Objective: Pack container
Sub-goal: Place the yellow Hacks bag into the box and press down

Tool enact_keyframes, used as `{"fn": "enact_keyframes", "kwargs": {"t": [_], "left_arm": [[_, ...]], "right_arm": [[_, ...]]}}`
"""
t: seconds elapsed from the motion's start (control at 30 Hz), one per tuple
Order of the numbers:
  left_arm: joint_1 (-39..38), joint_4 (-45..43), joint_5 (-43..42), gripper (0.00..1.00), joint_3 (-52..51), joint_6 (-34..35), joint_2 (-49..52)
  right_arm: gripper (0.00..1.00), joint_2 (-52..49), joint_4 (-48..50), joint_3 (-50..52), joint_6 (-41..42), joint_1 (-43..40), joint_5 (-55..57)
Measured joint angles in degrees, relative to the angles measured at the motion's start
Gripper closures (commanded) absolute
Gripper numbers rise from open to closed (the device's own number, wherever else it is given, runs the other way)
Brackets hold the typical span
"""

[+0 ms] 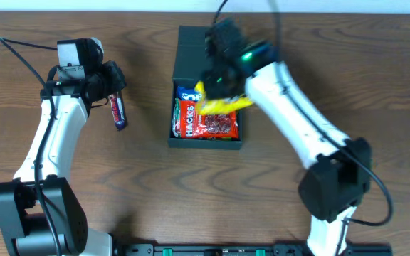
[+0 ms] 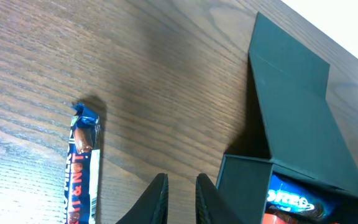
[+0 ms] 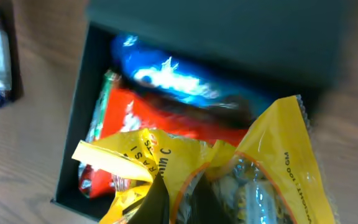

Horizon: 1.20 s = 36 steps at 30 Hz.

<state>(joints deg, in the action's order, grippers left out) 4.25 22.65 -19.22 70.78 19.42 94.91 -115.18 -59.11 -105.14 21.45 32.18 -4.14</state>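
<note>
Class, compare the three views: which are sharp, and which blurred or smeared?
Left wrist view: sharp; grain of the brown wooden table and the blue-wrapped snack bar are crisp. Right wrist view: smeared, the glossy blue packet streaked. Overhead: sharp, though the right claw, holding a yellow packet, blurs above the dark teal-green square box.

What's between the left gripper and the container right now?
Only bare wooden table. The left wrist view shows it between the left gripper and the container; the snack bar lies on the gripper's other side.
</note>
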Motion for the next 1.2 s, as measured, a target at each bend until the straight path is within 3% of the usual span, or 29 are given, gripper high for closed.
{"fn": "enact_keyframes", "kwargs": {"t": [0.43, 0.5, 0.53, 0.57, 0.67, 0.73, 0.93, 1.0, 1.07, 1.1, 1.13, 1.17, 1.2], "left_arm": [[0.04, 0.02, -0.09, 0.80, 0.00, -0.02, 0.00], [0.07, 0.00, -0.07, 0.73, 0.00, -0.07, 0.00], [0.04, 0.00, -0.09, 0.70, 0.00, -0.17, 0.00], [0.04, 0.04, -0.11, 0.69, 0.00, -0.31, 0.00], [0.07, 0.20, -0.07, 0.65, 0.00, -0.24, 0.00], [0.04, 0.37, -0.11, 0.64, 0.00, -0.20, 0.00], [0.07, 0.50, -0.09, 0.64, 0.00, -0.22, 0.00], [0.04, 0.48, -0.09, 0.64, 0.00, -0.22, 0.00], [0.07, 0.52, -0.09, 0.64, 0.00, -0.22, 0.00], [0.07, 0.50, -0.09, 0.64, 0.00, -0.22, 0.00], [0.07, 0.52, -0.09, 0.64, 0.00, -0.22, 0.00], [0.04, 0.52, -0.09, 0.64, 0.00, -0.22, 0.00], [0.04, 0.50, -0.09, 0.64, 0.00, -0.22, 0.00]], "right_arm": [[0.99, -0.04, 12.26, 12.31, 9.38, 4.44, 2.10], [0.96, 0.20, 14.05, 13.70, 9.88, 4.52, 2.45], [0.90, 0.37, 14.38, 14.19, 10.01, 4.57, 2.54], [0.75, 0.68, 14.69, 14.84, 10.34, 4.61, 2.64], [0.43, 1.03, 14.19, 15.65, 10.99, 4.72, 2.62], [0.29, 1.03, 13.64, 15.91, 11.34, 4.74, 2.62], [0.04, 1.03, 8.11, 11.96, 10.86, 4.72, 2.64], [0.01, 1.33, 7.15, 9.68, 10.75, 4.72, 2.64], [0.03, 2.43, 6.54, 7.39, 10.03, 4.72, 2.67], [0.28, 3.28, 6.51, 6.54, 9.68, 4.72, 2.67], [0.68, 4.50, 6.58, 5.77, 9.01, 4.72, 2.62], [0.99, 5.92, 6.64, 5.22, 8.61, 4.72, 2.64], [0.99, 7.15, 6.49, 4.74, 8.17, 4.72, 2.64]]}}
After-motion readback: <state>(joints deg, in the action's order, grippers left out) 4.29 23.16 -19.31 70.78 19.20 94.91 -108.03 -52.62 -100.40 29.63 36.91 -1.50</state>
